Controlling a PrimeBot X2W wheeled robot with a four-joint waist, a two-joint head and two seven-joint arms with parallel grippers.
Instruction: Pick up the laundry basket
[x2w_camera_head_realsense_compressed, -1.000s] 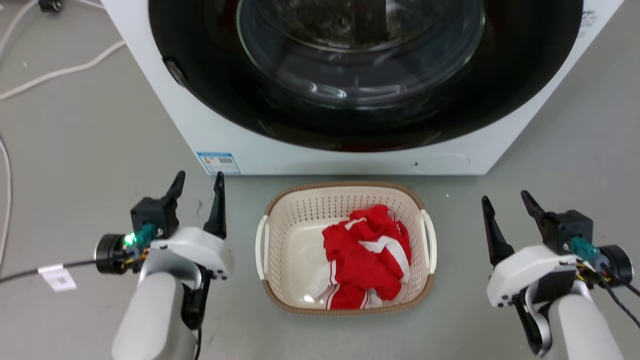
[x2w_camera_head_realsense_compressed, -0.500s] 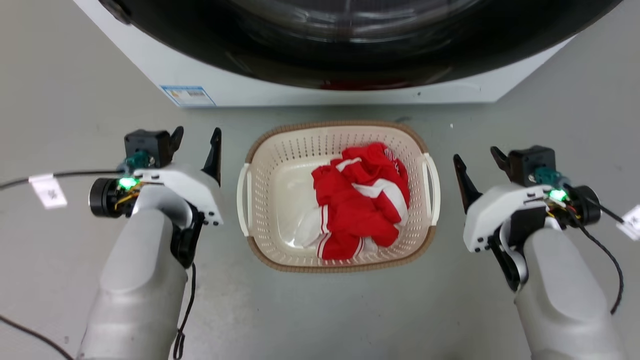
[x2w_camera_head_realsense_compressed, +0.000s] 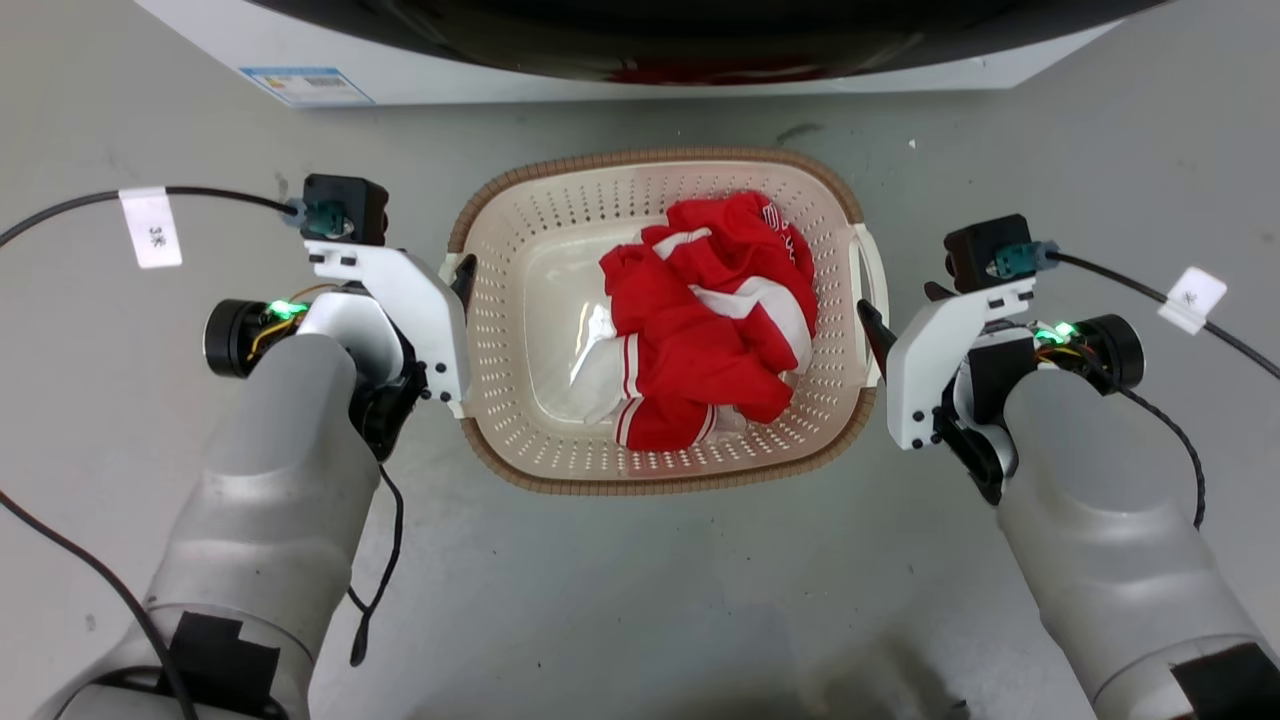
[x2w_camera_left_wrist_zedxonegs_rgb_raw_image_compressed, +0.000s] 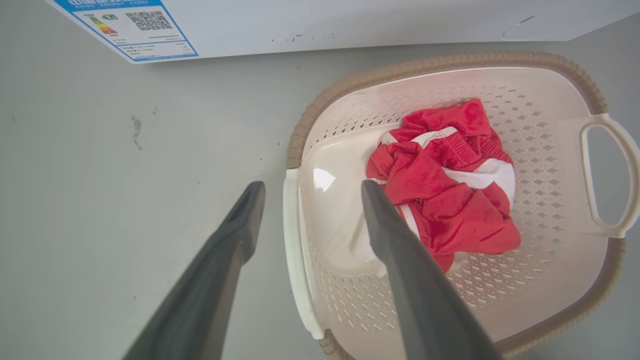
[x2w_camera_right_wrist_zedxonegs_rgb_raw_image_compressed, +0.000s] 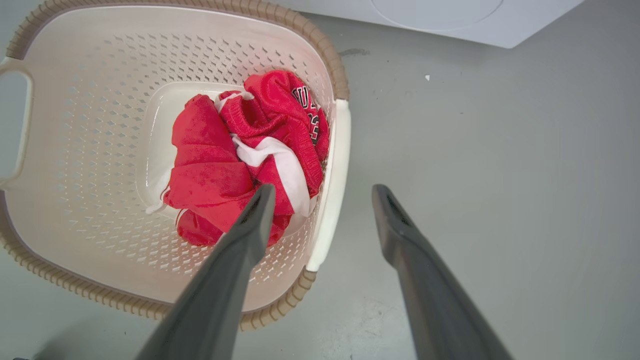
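The laundry basket (x2w_camera_head_realsense_compressed: 660, 487) is cream with a brown rim and stands on the grey floor with red and white clothes (x2w_camera_head_realsense_compressed: 715, 320) inside. My left gripper (x2w_camera_left_wrist_zedxonegs_rgb_raw_image_compressed: 312, 186) is open and straddles the left white handle (x2w_camera_left_wrist_zedxonegs_rgb_raw_image_compressed: 295, 250), one finger outside and one over the basket's inside. In the head view it (x2w_camera_head_realsense_compressed: 462, 285) sits mostly under its white wrist housing. My right gripper (x2w_camera_right_wrist_zedxonegs_rgb_raw_image_compressed: 324, 190) is open and straddles the right white handle (x2w_camera_right_wrist_zedxonegs_rgb_raw_image_compressed: 336, 165) the same way; in the head view it (x2w_camera_head_realsense_compressed: 872, 335) is beside the basket's right side. I cannot tell if the fingers touch the handles.
The white washer (x2w_camera_head_realsense_compressed: 500, 85) stands just beyond the basket, its base close to the far rim. A black cable with a white tag (x2w_camera_head_realsense_compressed: 150, 228) trails at the left, and another tagged cable (x2w_camera_head_realsense_compressed: 1187, 298) at the right. Bare grey floor (x2w_camera_head_realsense_compressed: 650, 620) lies in front.
The camera has tilted down, so the washer slid partly out of frame. Both grippers moved inward from beside the basket to its two handles, staying open.
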